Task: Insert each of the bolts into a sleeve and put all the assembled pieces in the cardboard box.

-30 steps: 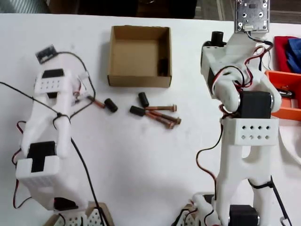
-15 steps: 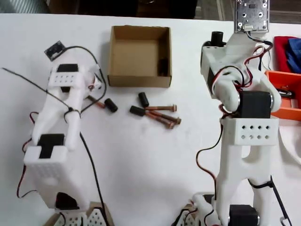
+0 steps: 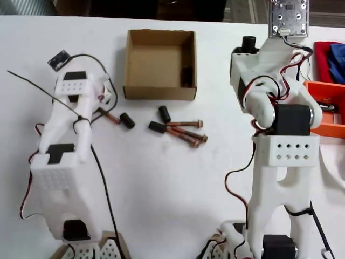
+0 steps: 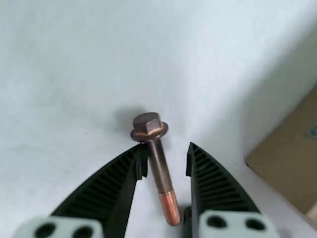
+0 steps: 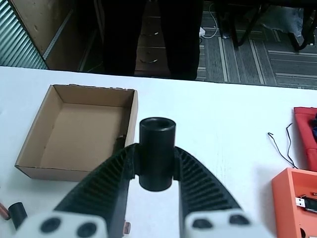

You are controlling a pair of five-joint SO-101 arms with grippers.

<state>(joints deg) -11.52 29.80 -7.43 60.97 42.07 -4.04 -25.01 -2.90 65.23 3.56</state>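
A copper bolt [image 4: 152, 144] lies on the white table between the fingers of my left gripper [image 4: 165, 154], which is open; one finger touches its shank. In the high view that bolt [image 3: 110, 117] lies next to a black sleeve [image 3: 127, 120], left of the cardboard box [image 3: 159, 93]. My right gripper [image 5: 156, 152] is shut on an upright black sleeve [image 5: 157, 131], held up off the table right of the box, where the high view shows the sleeve [image 3: 248, 43]. Two more sleeves [image 3: 164, 114] [image 3: 157, 127] and three bolts [image 3: 186, 132] lie in front of the box. A dark piece [image 3: 186, 75] sits inside it.
An orange tray [image 3: 329, 108] and red cloth [image 3: 322, 54] sit at the right edge. A metal plate [image 3: 289, 19] stands behind the right arm. Black and red cables [image 3: 102, 189] trail along the left arm. The box corner [image 4: 292, 163] is close beside my left gripper.
My left arm has shifted forward and rightward, toward the bolt left of the box. The right arm and its sleeve have not moved.
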